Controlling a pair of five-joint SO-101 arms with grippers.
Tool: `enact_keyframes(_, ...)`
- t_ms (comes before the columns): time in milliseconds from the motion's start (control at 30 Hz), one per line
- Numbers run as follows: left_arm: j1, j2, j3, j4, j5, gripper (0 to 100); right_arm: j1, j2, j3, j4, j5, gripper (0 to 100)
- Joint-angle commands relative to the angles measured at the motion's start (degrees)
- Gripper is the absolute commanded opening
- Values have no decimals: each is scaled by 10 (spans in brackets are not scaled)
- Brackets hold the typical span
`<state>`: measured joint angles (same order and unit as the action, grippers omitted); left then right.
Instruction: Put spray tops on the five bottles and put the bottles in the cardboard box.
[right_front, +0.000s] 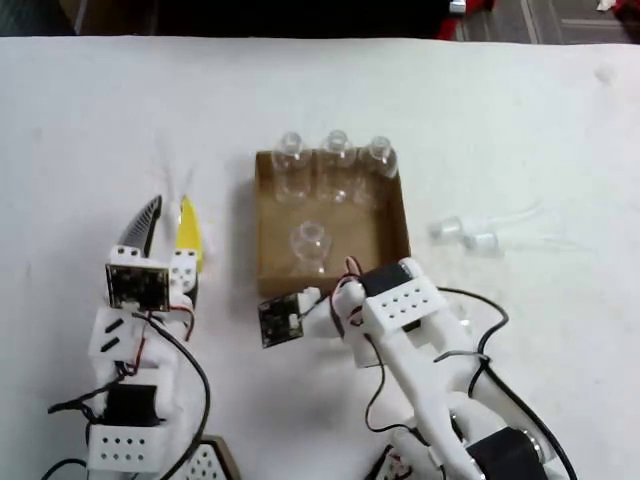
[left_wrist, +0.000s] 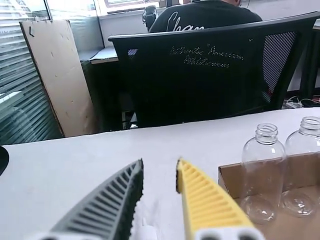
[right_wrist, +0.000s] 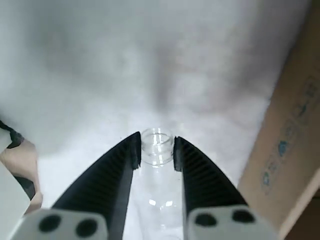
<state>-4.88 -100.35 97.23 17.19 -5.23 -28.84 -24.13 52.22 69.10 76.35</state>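
Note:
The cardboard box (right_front: 395, 215) lies at the table's middle. Three clear uncapped bottles (right_front: 335, 160) stand along its far wall, and another bottle (right_front: 310, 245) stands nearer the front. In the right wrist view my right gripper (right_wrist: 156, 150) is shut on the neck of a further clear bottle (right_wrist: 156, 142), just outside the box's wall (right_wrist: 282, 150). My left gripper (right_front: 168, 212), with one black and one yellow finger, stands open left of the box. Two bottles (left_wrist: 264, 170) rise beyond its yellow finger (left_wrist: 205, 205). Two spray tops (right_front: 465, 233) with thin tubes lie right of the box.
The right arm (right_front: 400, 300) hangs over the box's near right corner with cables trailing. Faint clear tubes (right_front: 170, 170) lie on the table just beyond my left fingertips. A black chair (left_wrist: 210, 65) and a leaning board (left_wrist: 55, 75) stand past the table's far edge.

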Motion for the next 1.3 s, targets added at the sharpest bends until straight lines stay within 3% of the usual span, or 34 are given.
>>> enact_keyframes(0, 14, -4, -1, -10, 3, 105, 7, 0, -23, 3, 6, 44)
enact_keyframes(267, 15, -3, -1, -10, 2, 105, 6, 4, -19, -24, 6, 26)
enact_keyframes(500, 15, -3, -1, -10, 2, 105, 6, 0, 2, -24, 7, 217)
enact_keyframes(733, 15, -3, -1, -10, 2, 105, 6, 5, 3, -29, 7, 149)
enact_keyframes(1267, 15, -3, -1, -10, 2, 105, 7, 6, 25, -50, 7, 149)
